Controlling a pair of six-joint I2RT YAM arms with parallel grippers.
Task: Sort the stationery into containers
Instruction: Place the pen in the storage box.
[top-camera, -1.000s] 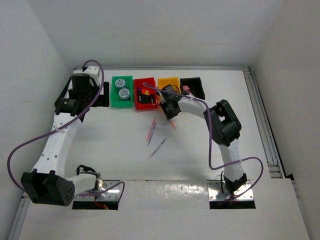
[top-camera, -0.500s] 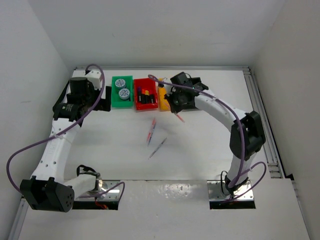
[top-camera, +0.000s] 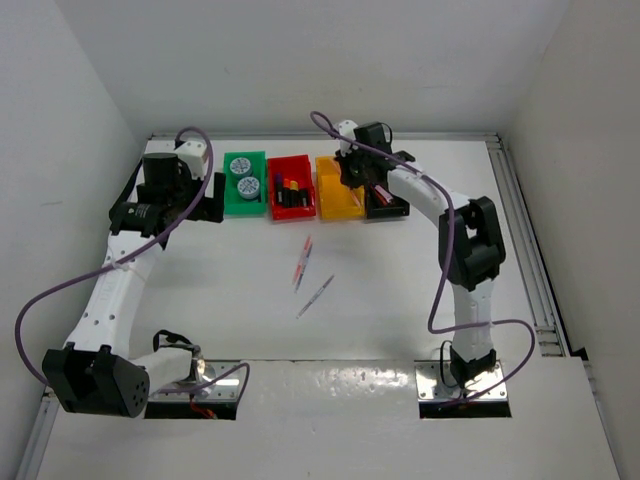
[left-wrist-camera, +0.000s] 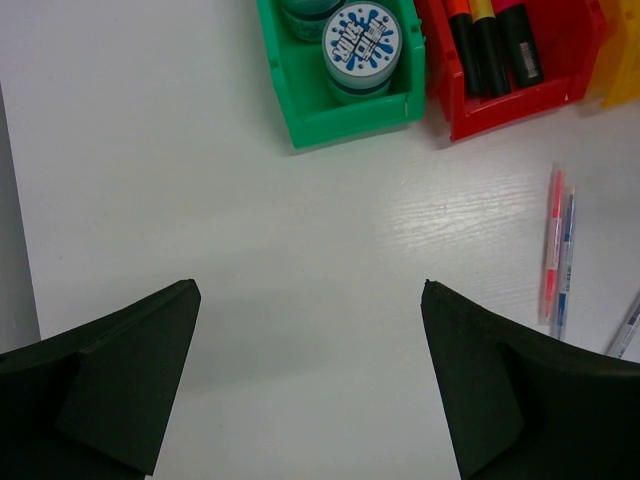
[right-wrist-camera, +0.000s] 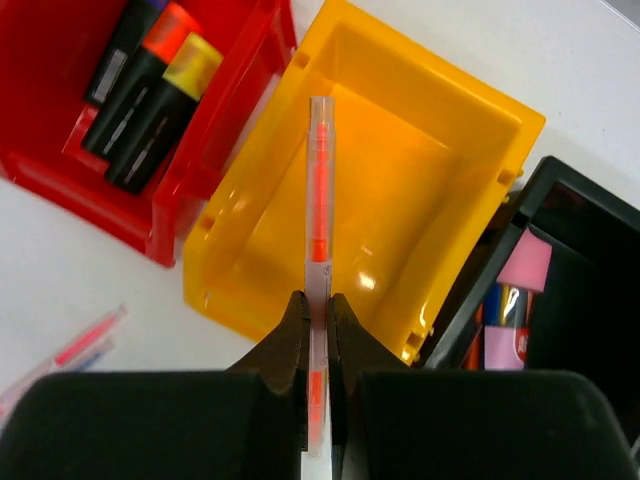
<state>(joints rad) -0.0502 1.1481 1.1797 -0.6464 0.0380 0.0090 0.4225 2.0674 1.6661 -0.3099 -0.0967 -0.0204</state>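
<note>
My right gripper (right-wrist-camera: 317, 305) is shut on a thin pink pen (right-wrist-camera: 319, 200) and holds it above the yellow-orange bin (right-wrist-camera: 420, 180), which looks empty. In the top view this gripper (top-camera: 362, 180) sits between the yellow-orange bin (top-camera: 337, 190) and the black bin (top-camera: 387, 200). The red bin (right-wrist-camera: 230, 130) holds highlighters (right-wrist-camera: 150, 90). The black bin (right-wrist-camera: 590, 330) holds pink-capped tubes. My left gripper (left-wrist-camera: 310, 290) is open and empty over bare table, near the green bin (left-wrist-camera: 340, 115) with two tubs (left-wrist-camera: 362, 40).
Three thin pens lie loose mid-table: a pink one, a blue one and a grey one (top-camera: 316, 296). They show at the right of the left wrist view (left-wrist-camera: 555, 250). The four bins stand in a row at the back. White walls enclose the table.
My right gripper has carried the pink pen from the table in front of the bins, back and up, over the yellow-orange bin. The left arm has barely shifted.
</note>
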